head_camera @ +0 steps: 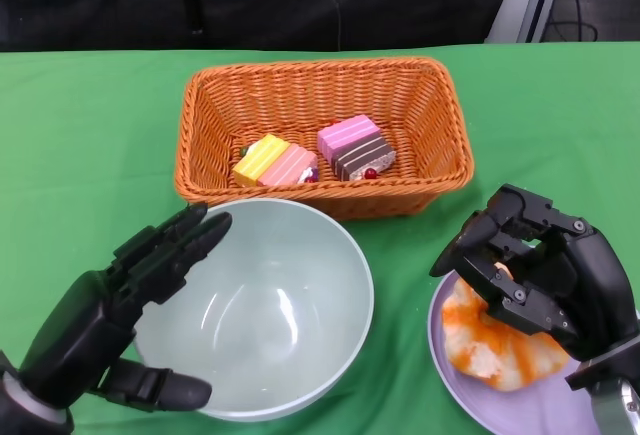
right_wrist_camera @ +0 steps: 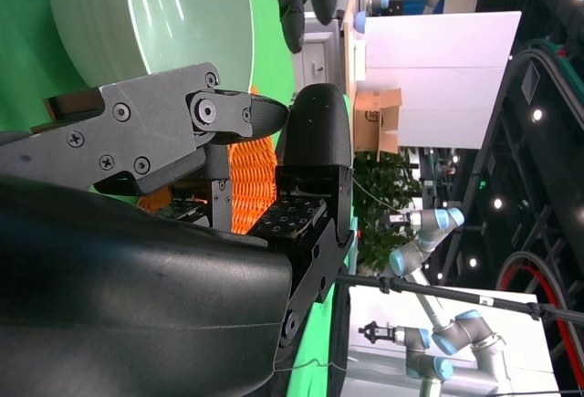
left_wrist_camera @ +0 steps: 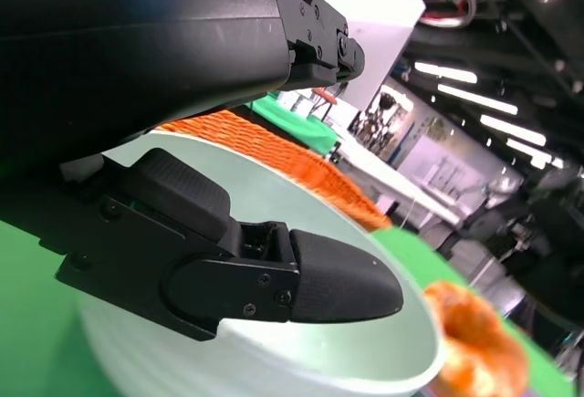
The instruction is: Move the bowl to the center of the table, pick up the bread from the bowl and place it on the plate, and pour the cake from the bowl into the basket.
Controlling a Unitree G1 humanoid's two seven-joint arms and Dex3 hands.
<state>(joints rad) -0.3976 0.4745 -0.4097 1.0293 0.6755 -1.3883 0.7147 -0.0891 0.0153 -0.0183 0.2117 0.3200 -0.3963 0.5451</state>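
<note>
Right hand [head_camera: 535, 275] at 4 o'clock, fingers curling over the bread [head_camera: 495, 340] sitting on the plate [head_camera: 450, 375]; whether clamped or just touching, cannot tell. Left hand [head_camera: 120, 315] open beside the empty bowl [head_camera: 290, 355] at center, fingers apart along its rim. Cakes [head_camera: 315, 155] lying in the basket [head_camera: 200, 115] at 12 o'clock. Risk: bread snagging, dragging off the plate. The plate's near side is running out of view.

No text, label or number can be read (background signs blur).
</note>
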